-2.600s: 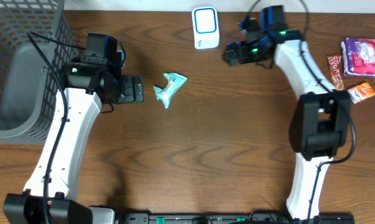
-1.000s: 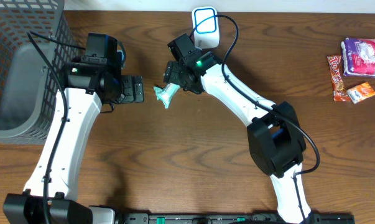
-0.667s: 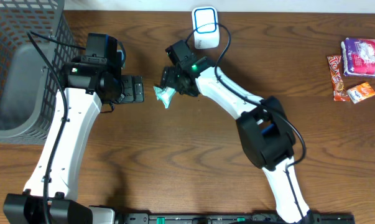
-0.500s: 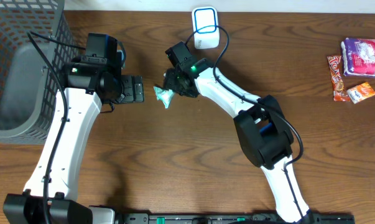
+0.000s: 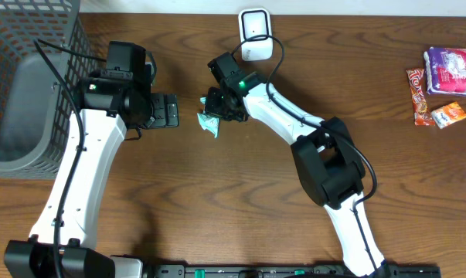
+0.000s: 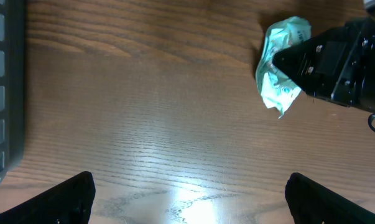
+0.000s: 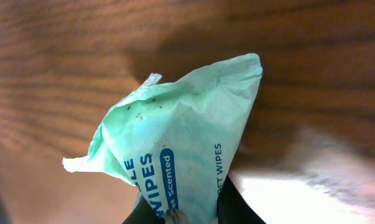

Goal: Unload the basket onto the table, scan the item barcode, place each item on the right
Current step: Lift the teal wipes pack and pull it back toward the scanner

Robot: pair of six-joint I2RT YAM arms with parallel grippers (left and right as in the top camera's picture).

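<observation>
So your right claw [image 5: 219, 105] is pinched down on the wipes packet [image 5: 209, 123]. In the right wrist view the two dark fingertips [image 7: 151, 214] squeeze the bottom edge of the crinkled mint-green wrapper, and you can read "WIPES" and "Scented" in blue print on it. Overhead, the packet sits left of centre on the table [image 5: 240, 201], sticking out from under the claw toward the left arm. I honestly can't tell if it's resting on the wood or just off it. No barcode shows in any view, only the text side. Your left claw [image 5: 167, 110] is spread wide with nothing in it, parked just left of the packet and not touching it. From the left wrist camera you see both black fingertips [image 6: 75, 190] low in the corners with bare wood between them, and the packet up at top right with the right claw's black body clamped on its right side. The white scanner [image 5: 255, 32] with its dark window is at the far edge of the table, a bit up and right of the packet, well apart from it. The grey wire basket [image 5: 16, 46] fills the far left corner. Way over on the right edge there's a purple packet [image 5: 451, 69], a reddish bar [image 5: 416, 89] and a small orange packet [image 5: 449, 114].
</observation>
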